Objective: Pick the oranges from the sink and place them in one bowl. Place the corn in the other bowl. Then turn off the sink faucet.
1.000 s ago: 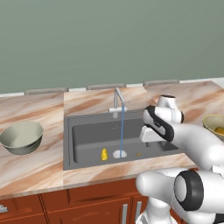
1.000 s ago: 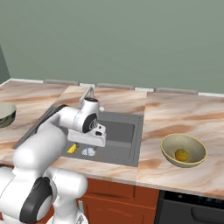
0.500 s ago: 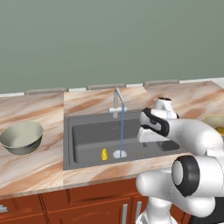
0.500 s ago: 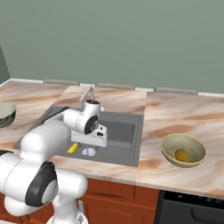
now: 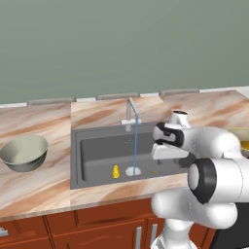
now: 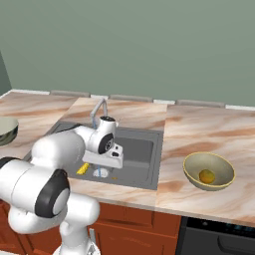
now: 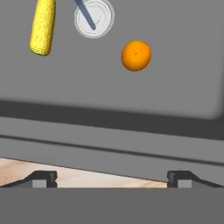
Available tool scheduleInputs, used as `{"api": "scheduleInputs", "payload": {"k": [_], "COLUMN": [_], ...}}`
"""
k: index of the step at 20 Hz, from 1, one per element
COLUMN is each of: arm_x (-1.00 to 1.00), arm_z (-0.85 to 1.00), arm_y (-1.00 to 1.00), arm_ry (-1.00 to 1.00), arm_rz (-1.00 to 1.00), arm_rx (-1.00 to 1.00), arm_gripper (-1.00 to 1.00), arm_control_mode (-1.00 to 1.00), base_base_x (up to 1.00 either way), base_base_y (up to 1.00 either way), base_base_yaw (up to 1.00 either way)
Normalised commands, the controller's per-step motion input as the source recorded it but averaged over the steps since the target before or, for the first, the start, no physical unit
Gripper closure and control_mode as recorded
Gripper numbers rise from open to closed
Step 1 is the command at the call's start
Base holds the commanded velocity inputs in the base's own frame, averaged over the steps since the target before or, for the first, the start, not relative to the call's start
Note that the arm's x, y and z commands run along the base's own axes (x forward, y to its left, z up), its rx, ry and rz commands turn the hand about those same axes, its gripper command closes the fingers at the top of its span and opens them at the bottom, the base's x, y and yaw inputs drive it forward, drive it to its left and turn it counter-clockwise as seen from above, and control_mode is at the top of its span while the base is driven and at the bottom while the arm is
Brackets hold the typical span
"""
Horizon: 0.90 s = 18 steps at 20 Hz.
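One orange lies on the floor of the dark sink, beside the pale drain. The yellow corn lies further off by that drain, and it also shows as corn and corn. My gripper is open and empty, hanging over the sink's right part, above and short of the orange. It appears as the gripper and gripper. A second orange sits in the olive bowl. The pale bowl stands left of the sink. The faucet runs a blue stream.
The sink is set in a marbled tan countertop, with a grey-green wall behind. My white arm reaches over the sink's right rim. The olive bowl sits at the right edge of the left base view. Wooden cabinets run below.
The hand has shifted a little left and down, still above the sink basin. Its fingers stayed open and empty.
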Motion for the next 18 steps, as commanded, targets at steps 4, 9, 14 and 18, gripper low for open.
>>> {"api": "scheduleInputs", "payload": {"k": [4, 9, 14, 18], "arm_x": [0.10, 0.16, 0.23, 0.32], "arm_z": [-0.19, -0.22, -0.18, -0.14], "arm_y": [0.00, 0.00, 0.00, 0.00], "arm_ry": [0.00, 0.02, 0.04, 0.02], "arm_rz": [0.00, 0.00, 0.00, 0.00], "arm_rx": [0.00, 0.00, 0.00, 0.00], "arm_gripper": [-1.00, -1.00, -1.00, -1.00], "arm_control_mode": [-1.00, -1.00, -1.00, -1.00], "base_base_x": [0.00, 0.00, 0.00, 0.00], "base_base_y": [0.00, 0.00, 0.00, 0.00], "base_base_yaw": [0.00, 0.00, 0.00, 0.00]}}
